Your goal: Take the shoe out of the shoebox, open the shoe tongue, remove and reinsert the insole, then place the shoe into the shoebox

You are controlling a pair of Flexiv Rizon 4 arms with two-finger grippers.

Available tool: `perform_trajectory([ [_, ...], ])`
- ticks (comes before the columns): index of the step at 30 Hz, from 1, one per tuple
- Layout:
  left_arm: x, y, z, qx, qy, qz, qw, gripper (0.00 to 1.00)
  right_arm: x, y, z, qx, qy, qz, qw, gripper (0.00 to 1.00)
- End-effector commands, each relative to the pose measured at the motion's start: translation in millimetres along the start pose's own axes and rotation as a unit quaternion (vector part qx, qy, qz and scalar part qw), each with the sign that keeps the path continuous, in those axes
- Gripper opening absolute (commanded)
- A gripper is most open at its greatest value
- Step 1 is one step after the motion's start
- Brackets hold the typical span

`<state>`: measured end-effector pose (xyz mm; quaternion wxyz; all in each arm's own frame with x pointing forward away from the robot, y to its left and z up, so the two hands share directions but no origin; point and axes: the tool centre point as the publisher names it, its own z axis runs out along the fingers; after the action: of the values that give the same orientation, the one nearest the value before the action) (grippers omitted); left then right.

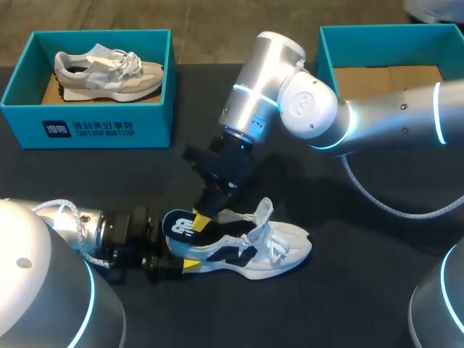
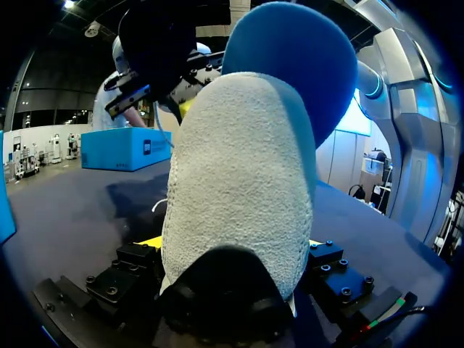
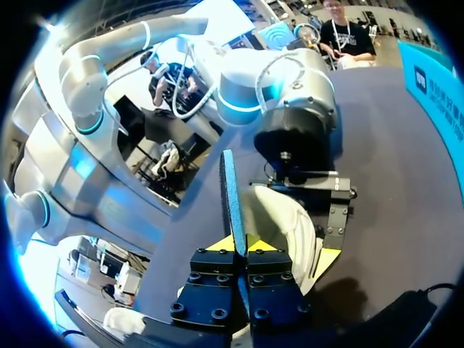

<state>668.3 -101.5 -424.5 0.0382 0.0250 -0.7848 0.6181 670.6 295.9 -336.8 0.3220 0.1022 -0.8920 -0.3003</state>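
Nearest, the left gripper (image 1: pixel 174 255) comes in low from the near left and has its fingers closed on the heel of the shoe (image 1: pixel 268 254), one on each side; judging by the pose, that clamp is there to pin the shoe to the table (image 1: pixel 348 293) while the other arm works inside it; the shoe lies on its sole at the near middle, toe to the right, its laces (image 1: pixel 264 230) loose and thrown up, which leaves the mouth wide; just above the heel the insole (image 1: pixel 171 220) stands tilted, partly out of the shoe; the right gripper (image 1: pixel 201 216) reaches down from the far right and has its fingers pinched flat on the insole's thin edge, a grip that suits sliding so thin a part out or back in; whether it is coming out or going back cannot be told; the insole bears a white logo (image 1: pixel 181 228), left unread; far left, the left box (image 1: pixel 14 101) holds a second shoe (image 1: pixel 109 71), beige, and carries white print (image 1: pixel 87 130) on its near wall, also left unread; far right, the right box (image 1: pixel 384 45) shows only bare card inside, likely where the shoe will go.
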Motion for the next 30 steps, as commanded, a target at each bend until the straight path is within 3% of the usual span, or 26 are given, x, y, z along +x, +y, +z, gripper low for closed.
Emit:
perform_trajectory([
  [1, -0.9, 5.8, 1.5, -0.001, -0.001, -0.001, 1.0, 0.0, 12.0, 9.0, -9.0, 0.004, -0.014, -0.008, 1.0, 0.0],
  [6, -0.9, 5.8, 1.5, -0.001, -0.001, -0.001, 1.0, 0.0, 15.3, 23.1, -17.1, 0.001, -0.02, -0.022, 1.0, 0.0],
  [13, -0.9, 5.8, 1.5, -0.001, -0.001, -0.001, 1.0, 0.0, 21.2, 36.7, -30.9, -0.043, -0.042, -0.056, 0.997, 0.0],
  [26, -0.9, 5.8, 1.5, -0.001, -0.001, -0.001, 1.0, 0.0, 21.2, 36.7, -30.9, -0.043, -0.042, -0.056, 0.997, 0.0],
  [30, -0.9, 5.8, 1.5, -0.001, -0.001, -0.001, 1.0, 0.0, 34.5, 50.3, -32.8, -0.078, -0.085, -0.038, 0.993, 0.0],
])
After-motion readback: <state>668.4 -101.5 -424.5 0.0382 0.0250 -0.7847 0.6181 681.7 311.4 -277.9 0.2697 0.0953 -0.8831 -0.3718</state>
